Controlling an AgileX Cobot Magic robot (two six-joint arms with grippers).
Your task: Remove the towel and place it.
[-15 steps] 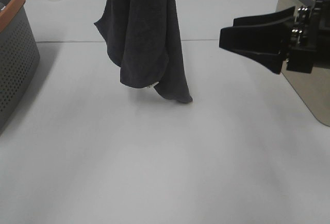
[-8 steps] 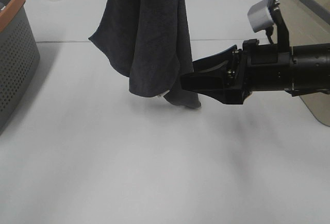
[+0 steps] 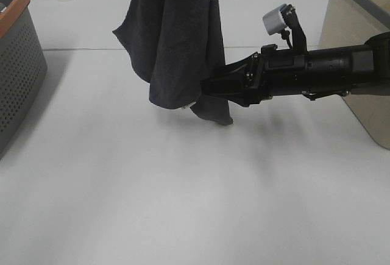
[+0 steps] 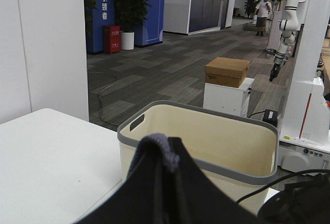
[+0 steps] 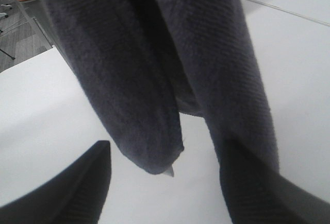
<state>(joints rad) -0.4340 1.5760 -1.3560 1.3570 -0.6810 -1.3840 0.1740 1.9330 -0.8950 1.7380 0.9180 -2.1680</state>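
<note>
Exterior high view: the towel (image 3: 177,45) hung in dark folds over the far middle of the white surface (image 3: 183,204), its top out of frame. The right fingers (image 3: 222,87) stood spread wide on either side of its lower folds (a white tag (image 5: 169,171) showed at one tip). The left fingers (image 4: 201,195) were pinched shut on a bunch of the towel, with a beige bin (image 4: 206,131) beyond.

The dark grey towel (image 3: 173,39) hangs in long folds from the frame's top centre, its lowest corner seemingly just above the desk (image 3: 183,204).
</note>
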